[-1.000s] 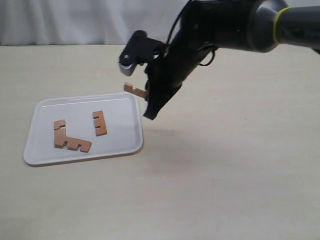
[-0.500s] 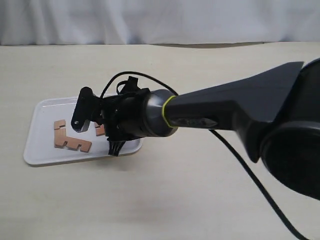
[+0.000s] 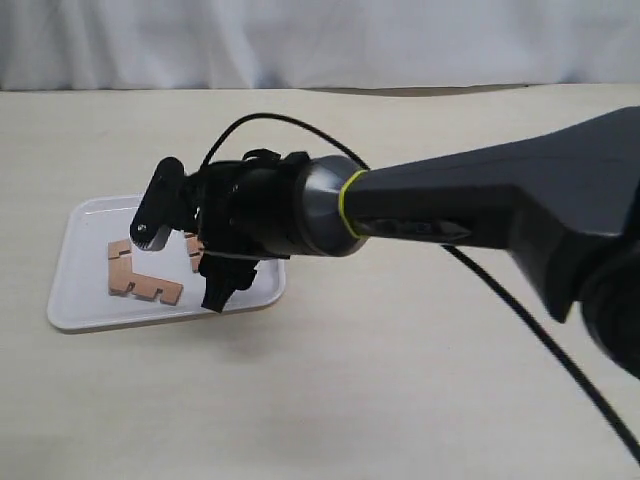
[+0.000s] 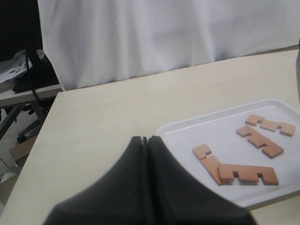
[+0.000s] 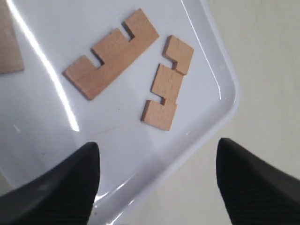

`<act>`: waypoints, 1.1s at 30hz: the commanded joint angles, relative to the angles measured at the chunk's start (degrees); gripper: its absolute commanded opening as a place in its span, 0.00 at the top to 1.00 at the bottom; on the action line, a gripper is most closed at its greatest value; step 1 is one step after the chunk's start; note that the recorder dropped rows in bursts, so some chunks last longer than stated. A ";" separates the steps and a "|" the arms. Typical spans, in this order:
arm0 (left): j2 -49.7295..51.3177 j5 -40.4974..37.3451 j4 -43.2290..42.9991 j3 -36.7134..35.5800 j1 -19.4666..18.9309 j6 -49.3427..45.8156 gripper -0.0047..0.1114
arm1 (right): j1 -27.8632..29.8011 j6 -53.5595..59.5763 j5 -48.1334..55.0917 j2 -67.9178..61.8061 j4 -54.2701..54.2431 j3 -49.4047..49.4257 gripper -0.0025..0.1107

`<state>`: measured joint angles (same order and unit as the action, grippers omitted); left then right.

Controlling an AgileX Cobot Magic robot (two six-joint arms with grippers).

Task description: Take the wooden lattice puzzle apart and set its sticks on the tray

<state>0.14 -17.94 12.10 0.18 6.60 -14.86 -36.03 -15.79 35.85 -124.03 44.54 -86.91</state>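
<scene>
Beneath the right pincer [image 5: 157,145], on the tray [image 5: 117,136], two of the sticks [image 5: 112,54] are recorded lying flat, just beside one another and close to a tray corner. The right pincer is spread wide, and nothing is held between its fingers. It is moving several centimetres above the tray floor.

Ahead of the left pincer [image 4: 145,139], all four sticks are counted on the tray, two of them touching at one end. No assembled lattice is seen anywhere, so the task is judged all but done.

The left pincer is pressed fully closed, with nothing in it, above the bare table [image 4: 103,112] short of the tray rim.

Handling, as judged: the sticks are taken to be light, stiff and thin. The wood is unlikely to be fragile, though the thin necks at the notches are probably the weak places. Lying flat on glossy plastic, they are expected to slide when nudged. If one must be moved, it is best taken across its narrow width at the solid middle block, between the two notches. The fingers should be brought down on either long edge.
</scene>
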 commanded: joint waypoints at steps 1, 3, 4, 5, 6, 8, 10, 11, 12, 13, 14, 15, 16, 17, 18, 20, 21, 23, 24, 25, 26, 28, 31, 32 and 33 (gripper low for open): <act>-0.14 0.52 0.12 -0.18 -0.60 -0.30 0.96 | 1.47 11.02 2.49 5.24 -14.36 -0.37 0.49; -0.14 0.52 0.12 -0.18 -0.60 -0.30 0.96 | 2.82 14.41 4.20 7.19 -21.57 -0.37 0.59; -0.14 0.52 0.12 -0.18 -0.60 -0.30 0.96 | 3.67 16.52 5.58 7.95 -24.85 -0.37 0.66; -0.14 0.52 0.12 -0.18 -0.60 -0.30 0.96 | 4.71 18.93 7.34 8.58 -28.24 -0.37 0.73; -0.14 0.52 0.12 -0.18 -0.60 -0.30 0.96 | 5.90 20.94 8.88 8.93 -30.99 -0.37 0.82; -0.14 0.52 0.12 -0.18 -0.60 -0.30 0.96 | 8.90 24.33 12.57 9.45 -38.16 -0.26 0.94; -0.14 0.52 0.12 -0.18 -0.60 -0.30 0.96 | 12.16 27.65 15.42 9.59 -44.54 0.33 0.94; -0.14 0.52 0.12 -0.18 -0.60 -0.30 0.96 | 14.12 28.82 16.33 9.73 -47.81 1.02 0.94; -0.14 0.52 0.12 -0.18 -0.60 -0.30 0.96 | 15.74 29.60 16.75 9.98 -50.76 1.77 0.94; -0.14 0.52 0.12 -0.18 -0.60 -0.30 0.96 | 17.79 29.80 16.82 10.40 -52.89 3.04 0.94; -0.14 0.52 0.12 -0.18 -0.60 -0.30 0.96 | 19.75 29.52 16.51 11.08 -54.07 4.62 0.94; -0.14 0.52 0.12 -0.18 -0.60 -0.30 0.96 | 21.35 29.38 16.06 11.83 -54.53 6.43 0.94; -0.14 0.52 0.12 -0.18 -0.60 -0.30 0.96 | 23.25 28.58 15.33 12.97 -54.53 8.40 0.94; -0.14 0.52 0.12 -0.18 -0.60 -0.30 0.96 | 25.15 28.04 14.58 14.38 -54.53 10.51 0.94; -0.14 0.52 0.12 -0.18 -0.60 -0.30 0.96 | 27.10 27.42 13.64 16.04 -54.53 12.77 0.94; -0.14 0.52 0.12 -0.18 -0.60 -0.30 0.96 | 31.02 26.18 11.47 19.74 -54.53 16.94 0.94; -0.14 0.52 0.12 -0.18 -0.60 -0.30 0.96 | 32.92 25.72 10.45 22.12 -54.53 19.33 0.94; -0.14 0.52 0.12 -0.18 -0.60 -0.30 0.96 | 36.15 25.26 8.88 27.68 -54.53 23.88 0.94; -0.14 0.52 0.12 -0.18 -0.60 -0.30 0.96 | 37.91 25.26 8.03 30.82 -54.53 26.43 0.94; -0.14 0.52 0.12 -0.18 -0.60 -0.30 0.96 | 39.34 25.16 7.42 33.42 -54.53 28.88 0.94; -0.14 0.52 0.12 -0.18 -0.60 -0.30 0.96 | 41.18 24.49 6.67 36.84 -54.53 31.21 0.94; -0.14 0.52 0.12 -0.18 -0.60 -0.30 0.96 | 44.68 23.53 5.30 43.29 -54.53 35.24 0.94; -0.14 0.52 0.12 -0.18 -0.60 -0.30 0.96 | 48.67 23.53 2.41 54.47 -54.53 41.64 0.94; -0.14 0.52 0.12 -0.18 -0.60 -0.30 0.96 | 49.79 23.53 0.29 59.62 -54.53 44.48 0.94; -0.14 0.52 0.12 -0.18 -0.60 -0.30 0.96 | 50.21 22.43 -1.65 63.18 -54.53 46.44 0.94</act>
<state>0.14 -17.94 12.10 0.18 6.60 -14.86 12.21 7.82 38.68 -69.20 -9.64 -45.55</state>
